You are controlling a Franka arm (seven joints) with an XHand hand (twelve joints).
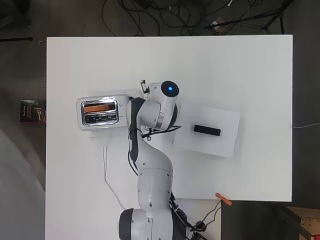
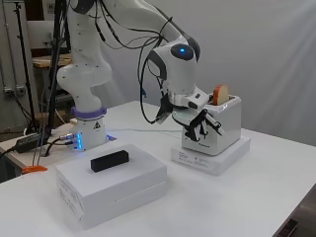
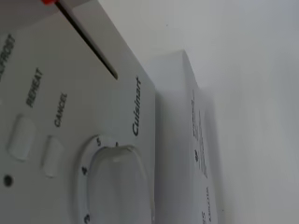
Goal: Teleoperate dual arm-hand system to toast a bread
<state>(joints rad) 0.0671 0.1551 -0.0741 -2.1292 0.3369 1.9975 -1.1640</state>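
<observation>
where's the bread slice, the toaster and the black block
bread slice (image 2: 221,94), side view, on the crust end sticking up from the slot
toaster (image 2: 228,123), side view, on its white side wall
black block (image 2: 109,161), side view, on its long front face

Setting: robotics lab, not a kitchen. White arm (image 2: 89,69) bolted at the edge of a plain white table (image 1: 250,65), with loose black cables (image 1: 165,12) lying on the dark floor past the far edge. Side view: grey backdrop curtain (image 2: 266,49) behind the table, metal stand (image 2: 22,64) and a cluttered workbench (image 2: 49,60) at left. The toaster (image 2: 219,123) sits on a flat white box (image 2: 212,157) rather than a counter; a second white box (image 2: 111,185) carries a small black block (image 2: 109,161).
</observation>
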